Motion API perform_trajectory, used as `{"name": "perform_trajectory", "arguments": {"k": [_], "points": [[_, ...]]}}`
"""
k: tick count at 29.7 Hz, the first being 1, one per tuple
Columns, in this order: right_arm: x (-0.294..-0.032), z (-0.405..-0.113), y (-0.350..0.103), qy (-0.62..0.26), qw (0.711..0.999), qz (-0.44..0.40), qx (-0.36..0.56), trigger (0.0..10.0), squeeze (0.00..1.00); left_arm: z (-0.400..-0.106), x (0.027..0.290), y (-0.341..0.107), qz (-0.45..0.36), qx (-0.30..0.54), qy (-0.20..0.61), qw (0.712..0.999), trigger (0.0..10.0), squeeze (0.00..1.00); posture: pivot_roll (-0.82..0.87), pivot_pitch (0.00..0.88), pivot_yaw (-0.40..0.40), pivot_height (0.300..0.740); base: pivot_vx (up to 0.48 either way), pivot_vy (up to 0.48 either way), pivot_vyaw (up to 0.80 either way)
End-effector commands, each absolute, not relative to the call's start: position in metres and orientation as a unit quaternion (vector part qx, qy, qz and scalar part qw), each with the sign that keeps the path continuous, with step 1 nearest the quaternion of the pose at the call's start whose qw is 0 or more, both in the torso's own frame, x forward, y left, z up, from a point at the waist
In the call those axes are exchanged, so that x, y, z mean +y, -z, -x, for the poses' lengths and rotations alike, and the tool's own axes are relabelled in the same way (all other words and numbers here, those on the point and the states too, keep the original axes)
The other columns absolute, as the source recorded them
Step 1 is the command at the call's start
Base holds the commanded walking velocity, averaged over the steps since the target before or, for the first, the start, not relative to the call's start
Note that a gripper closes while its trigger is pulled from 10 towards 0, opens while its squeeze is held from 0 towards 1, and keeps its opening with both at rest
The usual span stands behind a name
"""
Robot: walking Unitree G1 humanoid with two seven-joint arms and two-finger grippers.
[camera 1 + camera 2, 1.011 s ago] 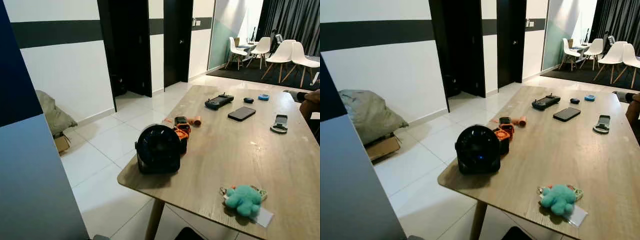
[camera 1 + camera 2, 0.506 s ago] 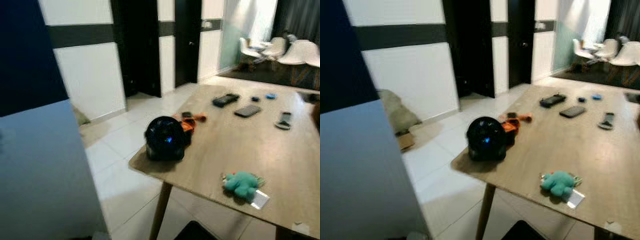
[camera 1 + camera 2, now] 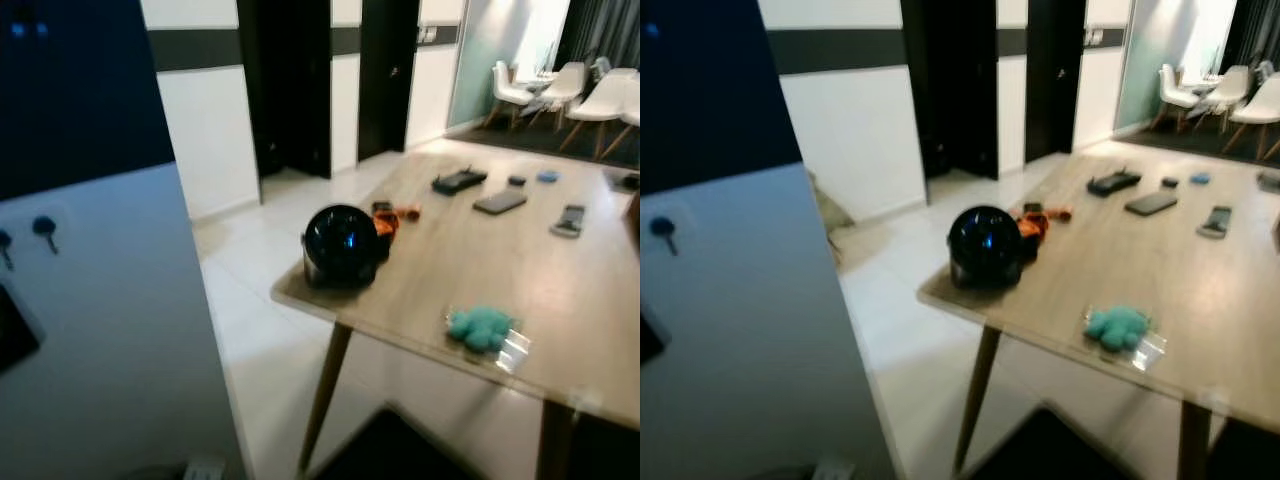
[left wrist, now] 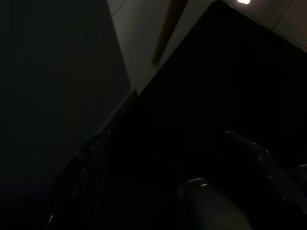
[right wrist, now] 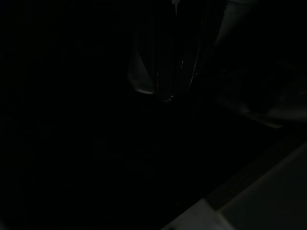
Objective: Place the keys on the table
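Two dark keys [image 3: 42, 228] hang on the blue-grey wall panel [image 3: 110, 330] at the left, and one of them [image 3: 660, 228] also shows in the right eye view. The wooden table [image 3: 560, 290] stands to the right, with a teal plush keychain [image 3: 480, 327] near its front edge. My left gripper [image 4: 172, 163] is moving in deep shade above the floor, near a table leg [image 4: 165, 31]. My right gripper [image 5: 168, 67] is also moving in the dark, and little can be made out there.
On the table are a black round fan [image 3: 342, 245], an orange object [image 3: 385, 222], a controller [image 3: 459, 181] and a phone [image 3: 500, 202]. Dark doorways [image 3: 290, 90] lie beyond, white chairs [image 3: 600, 100] at the far right, and a dark mat [image 3: 390, 450] on the tiles.
The camera has turned left and drawn back. The table now sits farther right, and the blue-grey wall panel with the hanging keys has come into view.
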State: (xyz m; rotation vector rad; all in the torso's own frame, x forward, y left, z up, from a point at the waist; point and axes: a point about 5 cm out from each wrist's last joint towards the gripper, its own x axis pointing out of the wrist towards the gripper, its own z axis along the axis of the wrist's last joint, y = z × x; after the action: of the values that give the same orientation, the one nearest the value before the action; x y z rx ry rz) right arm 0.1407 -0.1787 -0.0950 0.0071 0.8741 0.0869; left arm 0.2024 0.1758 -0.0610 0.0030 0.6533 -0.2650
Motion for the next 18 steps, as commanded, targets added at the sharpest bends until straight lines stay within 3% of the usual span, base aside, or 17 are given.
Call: {"name": "perform_trajectory", "arguments": {"k": [1, 15, 18], "points": [[-0.1770, -0.1410, 0.0950, -0.041, 0.905, -0.008, 0.422, 10.0, 0.00, -0.2056, 0.1774, 0.0591, -0.010, 0.317, 0.129, 0.940, 10.0, 0.00, 0.05, 0.037, 0.056, 0.740, 0.000, 0.000, 0.00], [-0.1779, -0.1444, 0.0934, -0.057, 0.907, 0.020, 0.417, 10.0, 0.00, -0.2084, 0.1777, 0.0571, -0.012, 0.309, 0.125, 0.943, 10.0, 0.00, 0.05, 0.032, 0.057, 0.740, 0.000, 0.000, 0.00], [-0.1778, -0.1445, 0.0935, -0.052, 0.907, 0.012, 0.418, 10.0, 0.00, -0.2081, 0.1772, 0.0571, -0.012, 0.307, 0.124, 0.943, 10.0, 0.00, 0.05, 0.032, 0.057, 0.740, 0.000, 0.000, 0.69]]}}
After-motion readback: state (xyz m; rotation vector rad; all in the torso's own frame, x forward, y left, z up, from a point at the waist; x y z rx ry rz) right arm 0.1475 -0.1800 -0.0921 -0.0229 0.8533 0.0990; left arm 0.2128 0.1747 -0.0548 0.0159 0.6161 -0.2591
